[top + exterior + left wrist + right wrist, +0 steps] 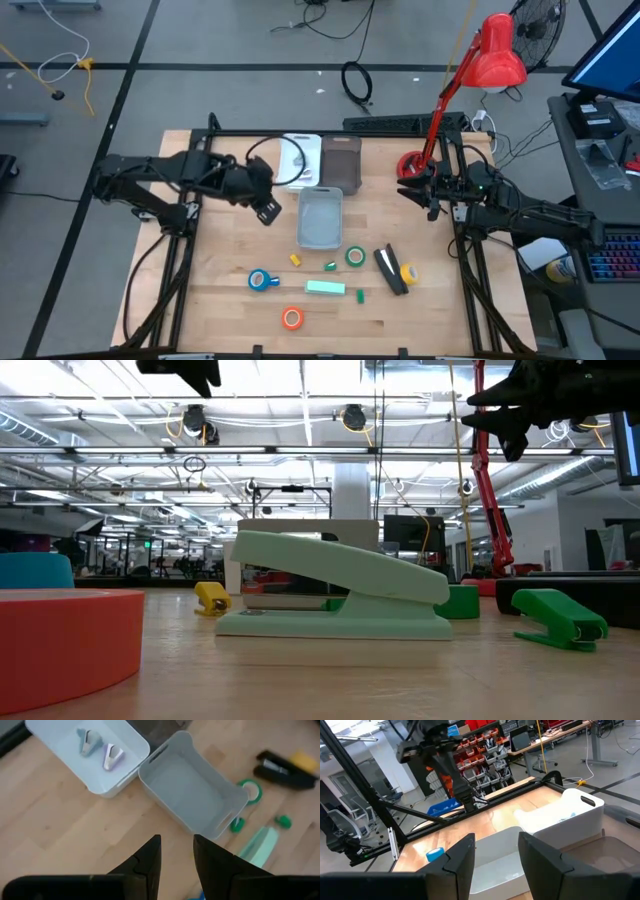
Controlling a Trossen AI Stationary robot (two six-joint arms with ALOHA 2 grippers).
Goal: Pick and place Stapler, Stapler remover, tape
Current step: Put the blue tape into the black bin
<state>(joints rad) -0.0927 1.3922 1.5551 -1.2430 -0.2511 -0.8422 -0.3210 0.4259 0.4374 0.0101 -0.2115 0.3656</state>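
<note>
A mint-green stapler (325, 288) (340, 595) lies flat near the table's near edge, a black stapler (390, 270) to its right. The tape rolls lie flat: blue (262, 280), orange (292, 318), green (355, 257), yellow-orange (408, 272). Two staple removers (102, 750) lie in the white bin (300, 160). My left gripper (265, 208) (177, 855) hangs open above the table, left of the empty grey bin (320, 218). My right gripper (410, 190) (495, 855) is open and raised at the right, pointing toward the bins.
A dark bin (341, 163) stands beside the white bin at the far side. Small yellow (296, 260) and green pieces (330, 266) (360, 294) lie among the tape rolls. A red desk lamp (495, 55) rises from the table's far right corner.
</note>
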